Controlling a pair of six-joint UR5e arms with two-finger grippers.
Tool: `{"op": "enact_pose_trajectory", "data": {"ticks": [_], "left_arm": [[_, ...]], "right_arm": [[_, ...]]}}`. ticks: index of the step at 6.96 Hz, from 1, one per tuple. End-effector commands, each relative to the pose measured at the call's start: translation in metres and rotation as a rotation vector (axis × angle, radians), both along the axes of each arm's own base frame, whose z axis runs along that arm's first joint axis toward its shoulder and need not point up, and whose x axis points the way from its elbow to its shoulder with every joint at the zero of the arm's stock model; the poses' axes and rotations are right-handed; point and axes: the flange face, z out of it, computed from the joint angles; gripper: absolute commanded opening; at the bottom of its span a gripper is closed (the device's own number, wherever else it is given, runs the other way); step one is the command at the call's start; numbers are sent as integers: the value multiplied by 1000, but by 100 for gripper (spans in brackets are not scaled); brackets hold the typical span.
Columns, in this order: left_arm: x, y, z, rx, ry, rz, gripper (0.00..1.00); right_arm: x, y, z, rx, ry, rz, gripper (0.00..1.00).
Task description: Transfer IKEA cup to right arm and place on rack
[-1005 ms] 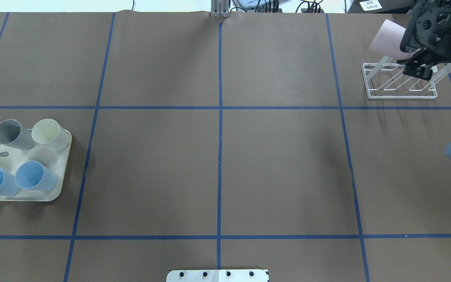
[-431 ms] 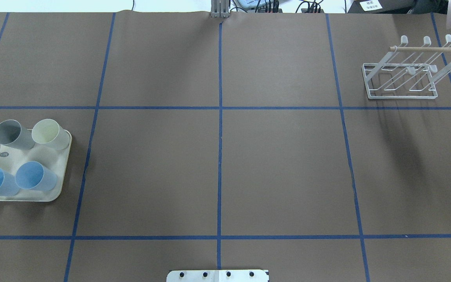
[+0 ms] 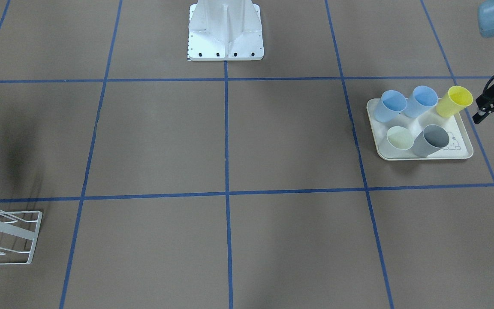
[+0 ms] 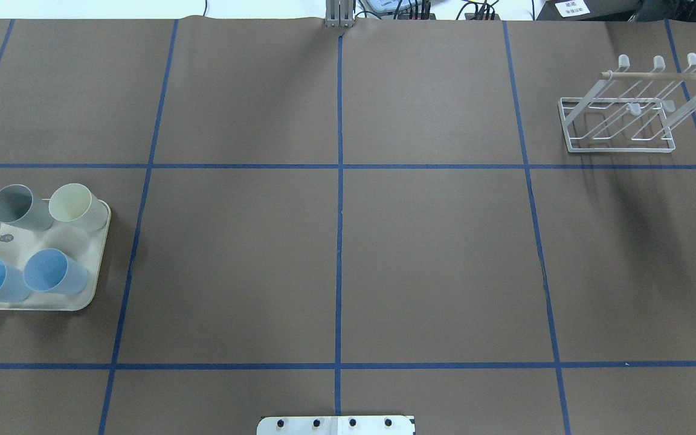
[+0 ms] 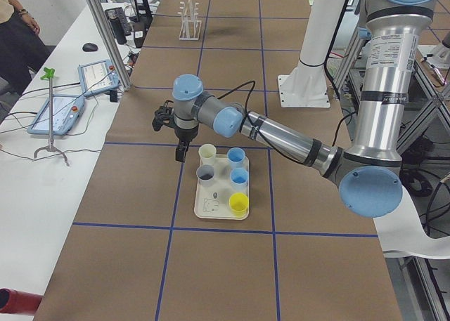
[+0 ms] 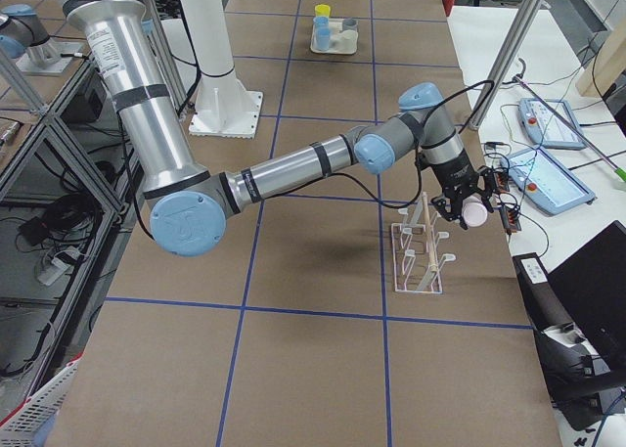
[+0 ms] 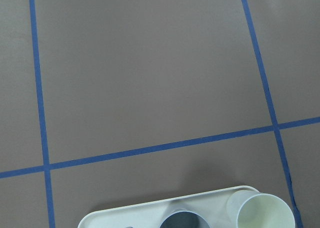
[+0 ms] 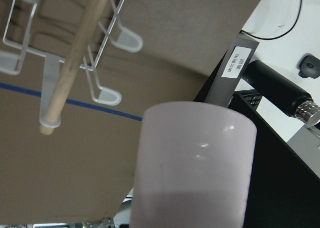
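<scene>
The IKEA cup (image 8: pixel 192 163), pale pink, fills the right wrist view and hangs in the air. In the exterior right view the right arm's gripper (image 6: pixel 458 208) holds the pink cup (image 6: pixel 476 213) beside the top of the rack (image 6: pixel 421 256). The rack's wooden dowel (image 8: pixel 75 58) and white prongs lie up and left of the cup. The white wire rack (image 4: pixel 626 115) stands bare at the table's far right. My left gripper (image 3: pixel 487 107) hovers just beyond the tray's far edge with nothing in it; it is open.
A cream tray (image 3: pixel 461 153) on the robot's left holds two blue cups (image 3: pixel 390 107), a yellow cup (image 3: pixel 455 101), a pale green cup (image 3: pixel 399 138) and a grey cup (image 3: pixel 431 140). The robot's white base (image 3: pixel 225 30) stands at mid-table.
The right gripper with the pink cup has moved off the overhead view's upper right, uncovering the rack. The left gripper's tip has left that view's left edge.
</scene>
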Motion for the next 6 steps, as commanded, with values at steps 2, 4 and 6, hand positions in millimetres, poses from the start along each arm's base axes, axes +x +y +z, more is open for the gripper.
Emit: {"op": "enact_pose_trajectory", "data": {"ticks": [2,4,6], "left_arm": [[0,0,0,-1,0,0,100],[0,0,0,-1,0,0,100],[1,0,0,-1,1,1,100]], "right_arm": [[-22,-10,49,-49,162,-92,29],[-53,-10,63,-64,207,-112,30],[-60,-9,70,-73,223,-122,32]]}}
